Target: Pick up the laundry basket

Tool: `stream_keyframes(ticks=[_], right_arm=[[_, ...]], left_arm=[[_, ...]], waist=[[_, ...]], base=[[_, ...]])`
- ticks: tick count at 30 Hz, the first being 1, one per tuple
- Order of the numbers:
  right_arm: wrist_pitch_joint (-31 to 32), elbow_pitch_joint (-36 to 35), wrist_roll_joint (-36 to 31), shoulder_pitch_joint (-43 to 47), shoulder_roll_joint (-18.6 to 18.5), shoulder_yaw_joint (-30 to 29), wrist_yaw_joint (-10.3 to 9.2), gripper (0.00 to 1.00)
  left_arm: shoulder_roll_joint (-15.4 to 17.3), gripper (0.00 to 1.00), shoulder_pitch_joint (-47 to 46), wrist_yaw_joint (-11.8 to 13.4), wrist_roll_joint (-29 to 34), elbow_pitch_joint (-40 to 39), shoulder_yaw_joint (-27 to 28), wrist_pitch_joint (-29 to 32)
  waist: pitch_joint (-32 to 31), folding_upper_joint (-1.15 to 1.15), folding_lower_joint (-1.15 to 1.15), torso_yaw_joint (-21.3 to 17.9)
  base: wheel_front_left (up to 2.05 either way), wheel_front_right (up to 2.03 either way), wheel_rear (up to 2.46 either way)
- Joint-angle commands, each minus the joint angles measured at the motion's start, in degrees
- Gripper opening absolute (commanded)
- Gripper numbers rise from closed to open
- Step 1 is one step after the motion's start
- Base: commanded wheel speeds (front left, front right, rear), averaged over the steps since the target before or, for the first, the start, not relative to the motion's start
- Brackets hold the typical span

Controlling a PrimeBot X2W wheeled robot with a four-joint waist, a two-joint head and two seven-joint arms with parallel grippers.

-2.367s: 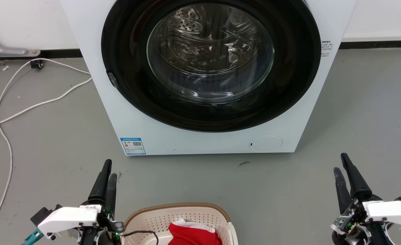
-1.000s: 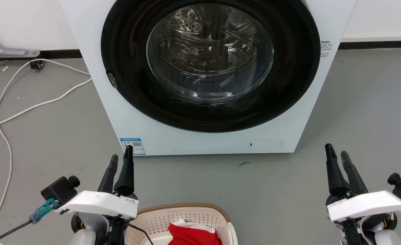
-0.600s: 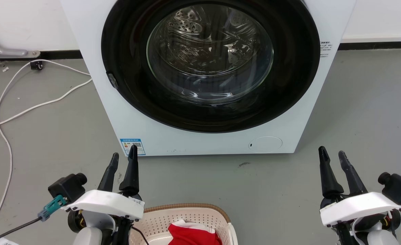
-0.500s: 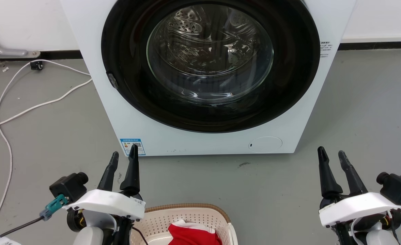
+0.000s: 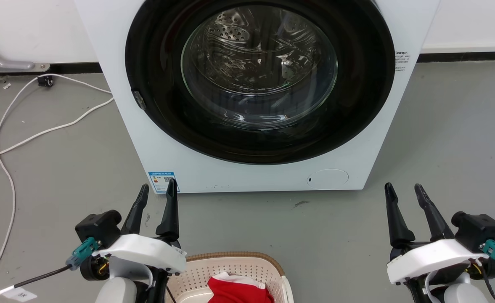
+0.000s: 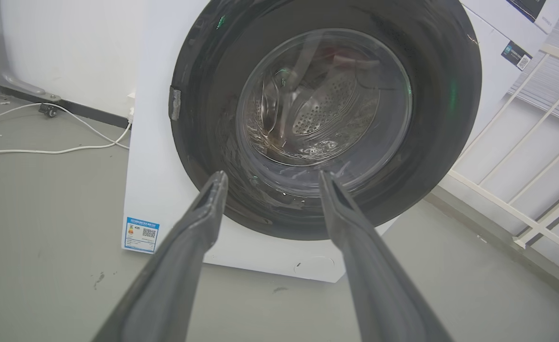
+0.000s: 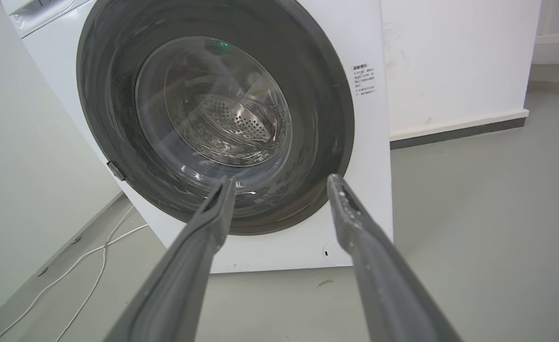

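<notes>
**Both my grippers open and empty, basket low between them**

The laundry basket (image 5: 247, 255) stands on the grey floor (image 5: 335, 235) at the bottom edge of my head view, in front of the washing machine (image 5: 239, 174) and apart from it, with a strip of bare floor between them. I see only its far end: the brown woven-look rim curving round and the cream perforated wall below it. A red garment (image 5: 236, 290) lies bunched inside, against the far wall.

My left gripper (image 5: 158, 185) is at the basket's left far corner. Its two dark fingers are spread, with nothing between them, and point towards the machine; one tip lies over the edge of the blue energy label (image 5: 159, 179) on the machine's lower left front. The white housing behind the fingers overlaps the basket's left rim in this view, and I cannot tell whether it touches.

My right gripper (image 5: 403, 186) is well to the right of the basket, over bare floor, its fingers likewise parted and empty.

In both wrist views my fingers (image 6: 198, 228) frame the closed round door (image 5: 259, 67), with the steel drum visible behind the glass.

A white cable (image 5: 41, 130) trails across the floor to the left of the machine.
</notes>
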Motion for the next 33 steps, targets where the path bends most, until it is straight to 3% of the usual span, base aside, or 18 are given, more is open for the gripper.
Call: stream_keyframes(ticks=[1,33], right_arm=[[-0.43,-0.6,-1.8,-0.71,0.12,0.22,0.0,1.0],[-0.01,-0.59,-17.62,0.39,0.26,-0.03,-0.01,1.0]], left_arm=[[0.16,1.0,-1.16,0.22,1.77,0.01,-0.23,-0.57],[0.14,1.0,-1.26,0.96,17.13,2.74,-1.36,-4.15]], waist=[[0.0,0.0,0.0,0.02],[0.02,0.0,0.0,0.36]], base=[[0.0,0.0,0.0],[0.0,0.0,0.0]])
